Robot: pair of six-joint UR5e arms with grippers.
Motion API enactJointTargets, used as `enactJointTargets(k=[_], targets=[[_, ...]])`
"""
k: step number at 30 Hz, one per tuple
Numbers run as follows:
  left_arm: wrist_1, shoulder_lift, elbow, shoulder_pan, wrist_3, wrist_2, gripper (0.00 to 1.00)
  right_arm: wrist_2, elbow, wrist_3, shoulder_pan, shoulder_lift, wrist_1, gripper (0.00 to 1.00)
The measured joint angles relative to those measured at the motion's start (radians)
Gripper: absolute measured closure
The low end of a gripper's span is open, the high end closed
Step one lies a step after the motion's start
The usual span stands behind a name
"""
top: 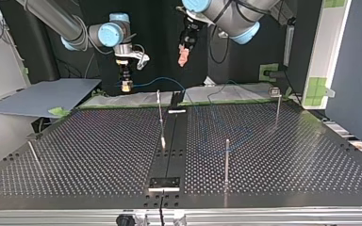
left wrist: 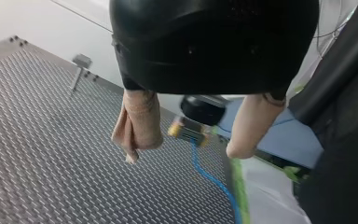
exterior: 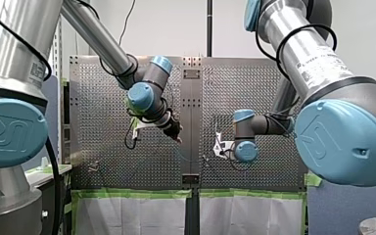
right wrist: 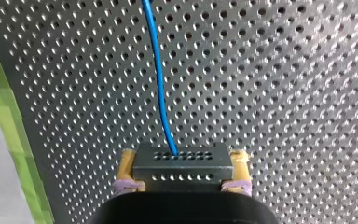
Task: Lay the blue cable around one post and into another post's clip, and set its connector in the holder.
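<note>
In the top view, what we take for the holder (top: pixel 165 182) sits at the counter's (top: pixel 99 150) near edge, with a post (top: pixel 226 160) near it. By the far edge our right end effector (top: pixel 127 85) grips the connector (right wrist: pixel 182 165), the blue cable (right wrist: pixel 158 70) trailing off it. Our left end effector (left wrist: pixel 184 154) hangs wide, empty. We'd keep the cable slack while looping the post.

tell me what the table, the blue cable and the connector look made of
The table looks like metal, steel or aluminium: dull grey sheen, rows of punched holes.
The blue cable has a smooth, plastic-looking jacket, slightly glossy; it bends in a soft curve.
The connector is a dark grey block with rows of small holes; plastic or metal, I cannot tell.
</note>
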Motion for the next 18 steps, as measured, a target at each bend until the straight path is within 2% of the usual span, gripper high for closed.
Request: enactJointTargets(k=[3, 6, 10, 15, 18], targets=[[0.027, -0.027, -0.027, 0.003, -0.012, -0.003, 0.0, 0.006, 0.0, -0.003, 0.018, -0.003, 0.01, 0.67], [0.052, -0.052, -0.053, 0.01, -0.023, -0.004, 0.0, 0.009, 0.0, -0.009, 0.026, -0.014, 0.027, 0.67], [0.09, -0.084, -0.09, 0.032, -0.028, -0.007, 0.0, 0.01, 0.001, -0.009, 0.029, -0.041, 0.053, 0.67], [0.141, -0.114, -0.141, 0.069, -0.029, 0.023, 0.0, 0.009, 0.001, -0.01, 0.031, -0.087, 0.097, 0.67], [0.168, -0.122, -0.169, 0.076, -0.025, 0.026, 0.0, 0.008, 0.001, -0.011, 0.032, -0.1, 0.116, 0.67]])
